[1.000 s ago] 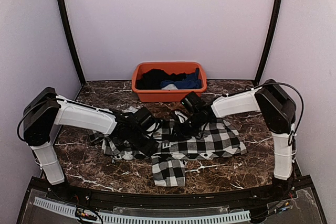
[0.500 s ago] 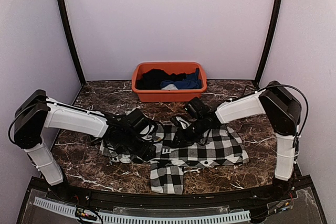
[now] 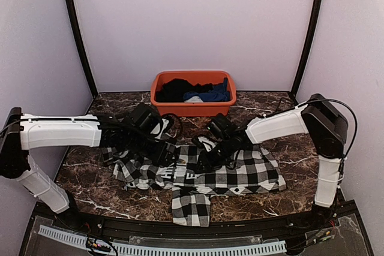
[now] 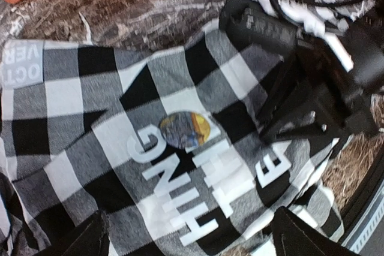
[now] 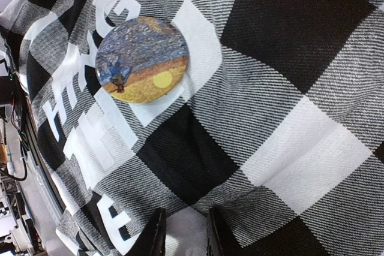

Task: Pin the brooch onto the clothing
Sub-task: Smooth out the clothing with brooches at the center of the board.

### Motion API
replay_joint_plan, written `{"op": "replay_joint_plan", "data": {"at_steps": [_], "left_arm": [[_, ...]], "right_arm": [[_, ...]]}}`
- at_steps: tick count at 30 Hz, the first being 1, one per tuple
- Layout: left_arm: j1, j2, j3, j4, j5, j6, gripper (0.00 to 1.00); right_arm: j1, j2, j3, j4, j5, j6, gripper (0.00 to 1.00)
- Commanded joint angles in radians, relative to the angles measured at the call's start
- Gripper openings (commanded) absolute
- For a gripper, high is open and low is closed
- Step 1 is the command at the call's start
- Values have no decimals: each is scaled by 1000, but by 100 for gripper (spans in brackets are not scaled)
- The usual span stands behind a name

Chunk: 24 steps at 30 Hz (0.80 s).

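The black-and-white check shirt lies spread on the marble table, its white block letters facing up. The round brooch, painted blue and yellow, sits on the lettering; it also shows in the right wrist view. My left gripper hovers over the shirt's left part, open wide and empty. My right gripper is down on the shirt just right of the brooch. Its fingers are nearly together with pale cloth pinched between them.
An orange bin stands at the back of the table, holding a black garment and a blue garment. A shirt sleeve reaches toward the near edge. Dark frame posts stand at both sides.
The shirt has slid toward the near edge and spread flatter. My right gripper moved nearer with it. My left arm rose and drew back from the shirt.
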Motion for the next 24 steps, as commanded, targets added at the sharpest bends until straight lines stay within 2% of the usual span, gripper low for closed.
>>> {"op": "replay_joint_plan", "data": {"at_steps": [1,5,9,11,20,24], "left_arm": [[14,121,92,-19,-90,45,89],[18,233,137,-1,-131,82,70],[32,291,127,30,-110,83,45],[34,309,121,40,-88,84,38],[35,321,87,75,-73,69,35],[35,316,83,65,-53,61,38]], "right_arm": [[14,-42,11,-39,41,-5,23],[14,-74,-6,-30,46,3,23],[14,-116,-14,-29,54,5,23],[14,-142,-15,-35,65,5,24],[14,-223,-7,-96,106,-1,24],[13,-268,-29,-141,160,-6,26]]}}
